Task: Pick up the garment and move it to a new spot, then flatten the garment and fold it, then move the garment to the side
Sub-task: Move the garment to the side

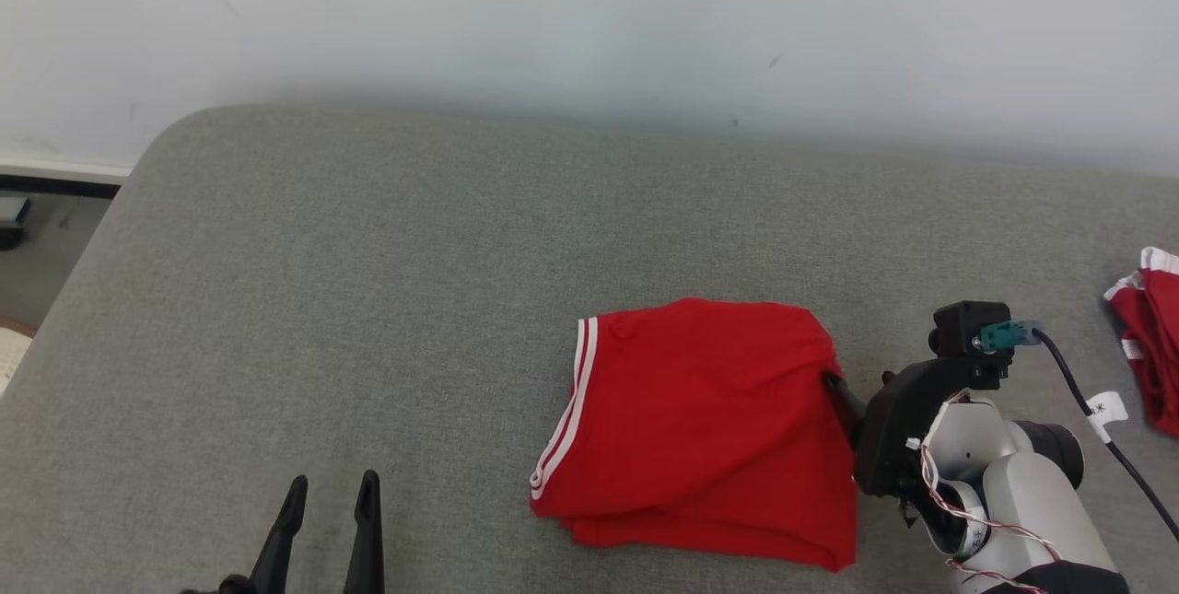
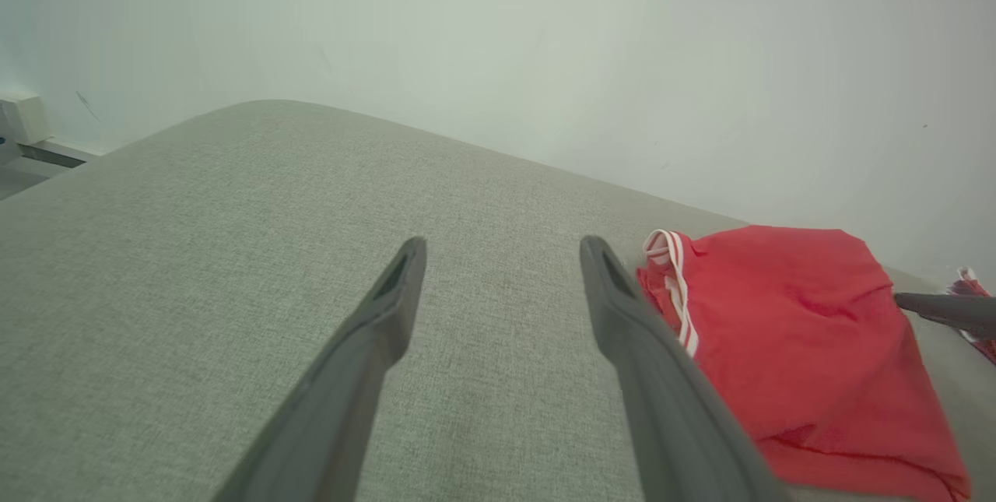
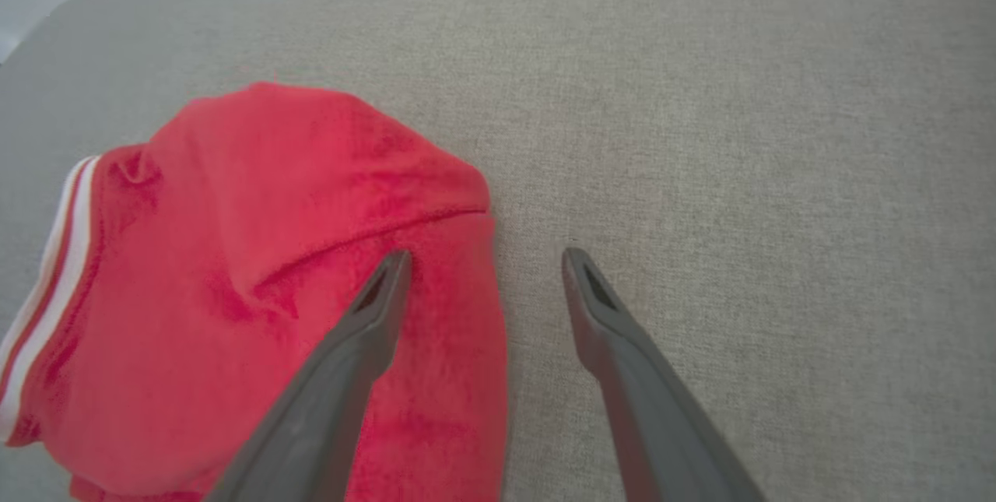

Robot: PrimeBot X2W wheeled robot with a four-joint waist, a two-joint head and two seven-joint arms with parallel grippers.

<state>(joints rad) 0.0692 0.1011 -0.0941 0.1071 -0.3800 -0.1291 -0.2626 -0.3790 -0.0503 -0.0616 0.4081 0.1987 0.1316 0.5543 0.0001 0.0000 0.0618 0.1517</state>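
Left gripper [image 1: 334,479] rests wide at lower left; right gripper [image 3: 486,254], fingers wide, straddles the right edge of the red shorts [image 1: 700,419].
Shorts look folded: next, pinch that edge and slide them aside.

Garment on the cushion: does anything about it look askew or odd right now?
The fold is rough: the garment shows uneven layers sticking out along its near edge, and its far right corner is puckered. A second red cloth lies crumpled at the right edge of the cushion.
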